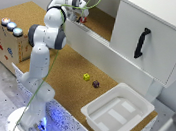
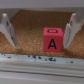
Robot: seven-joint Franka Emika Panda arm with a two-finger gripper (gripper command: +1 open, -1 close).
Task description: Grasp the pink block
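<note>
The pink block (image 2: 53, 39) is a small reddish-pink cube with black letters "A" and "D" on its faces. It sits on the cork floor of the open cabinet shelf. In the wrist view my gripper (image 2: 40, 44) is open, with the block between the two fingers (image 2: 7, 27) and nearer one of them. Neither finger clearly touches it. In the exterior view the gripper (image 1: 81, 15) reaches into the shelf at the top, and a small red spot under it is probably the block (image 1: 83, 20).
A white ledge (image 2: 40, 61) runs along the shelf front just before the block. On the cork table lie a small yellow block (image 1: 86, 77) and a dark maroon block (image 1: 96, 84). A white tray (image 1: 117, 112), a wooden button box (image 1: 9, 35) and a cabinet door with black handle (image 1: 142, 43) stand around.
</note>
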